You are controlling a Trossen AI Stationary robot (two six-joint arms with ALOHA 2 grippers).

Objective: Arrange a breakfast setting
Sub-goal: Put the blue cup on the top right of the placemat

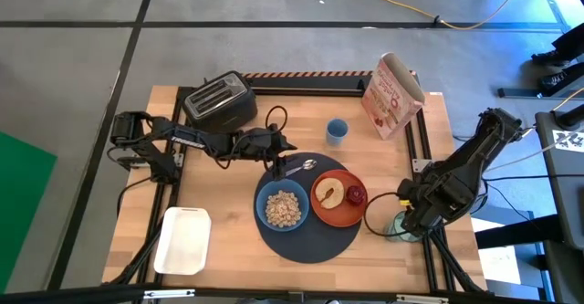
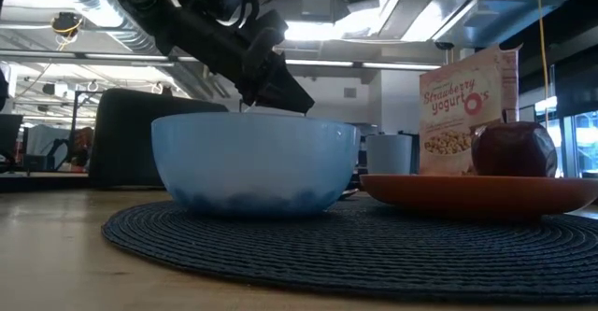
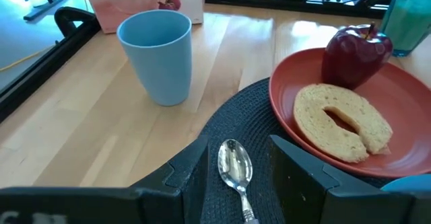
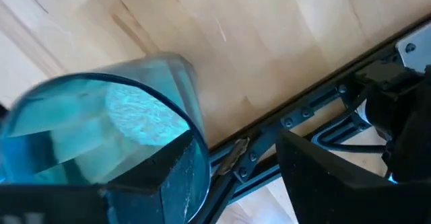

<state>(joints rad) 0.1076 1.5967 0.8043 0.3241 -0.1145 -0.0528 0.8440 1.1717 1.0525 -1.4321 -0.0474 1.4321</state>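
The round dark-navy placemat carries the light-blue bowl of cereal and the orange-red plate with the toast slice and the red apple. The metal spoon lies on the mat's far edge. My left gripper is open well above the spoon's bowl end, touching nothing. The green-tinted glass stands on the wood right of the mat. My right gripper is open beside it. My right gripper has one finger in front of the glass's rim, and the other stands clear over the black rail. The edge of the glass's rim is between the fingers. I cannot tell whether the finger touches it.
A light-blue cup and a cereal box stand behind the mat, a black toaster at the far left, a white tray at the near left. A black rail runs along the table's right edge.
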